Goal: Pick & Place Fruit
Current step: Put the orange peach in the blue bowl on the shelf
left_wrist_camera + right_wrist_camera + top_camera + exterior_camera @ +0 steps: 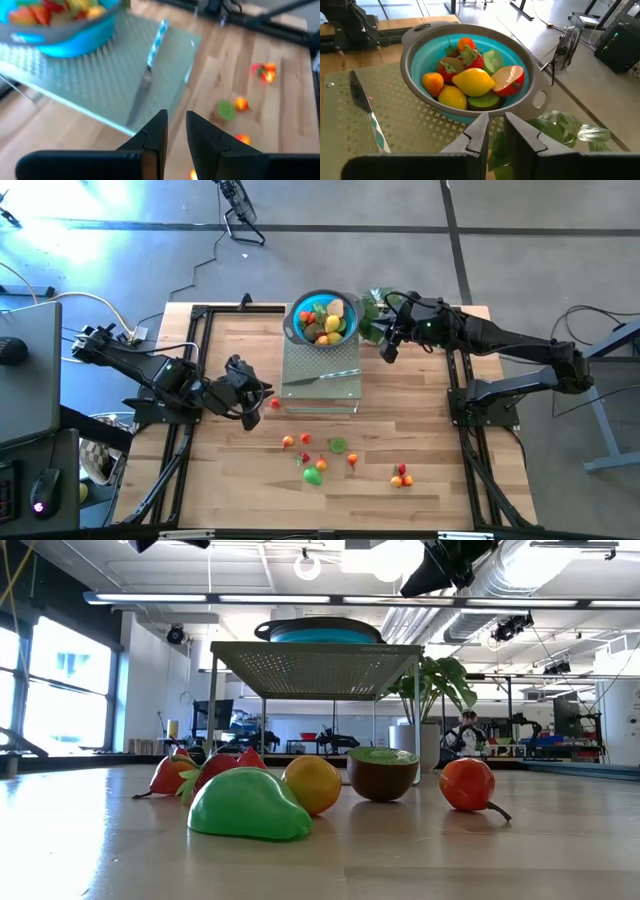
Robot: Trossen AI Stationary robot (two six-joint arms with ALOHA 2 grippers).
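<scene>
We see glossy, smooth plastic toy fruits (pixel 248 805) on a pale, matt wooden plank tabletop (pixel 420 430), and a perforated grey metal stand (pixel 410 125) under a smooth blue bowl (pixel 420 55).

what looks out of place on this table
Loose fruit lies scattered on the bare wood in front of the rack, while the rest sits in the blue bowl. A knife lies askew across the rack. Nothing looks damaged.
</scene>
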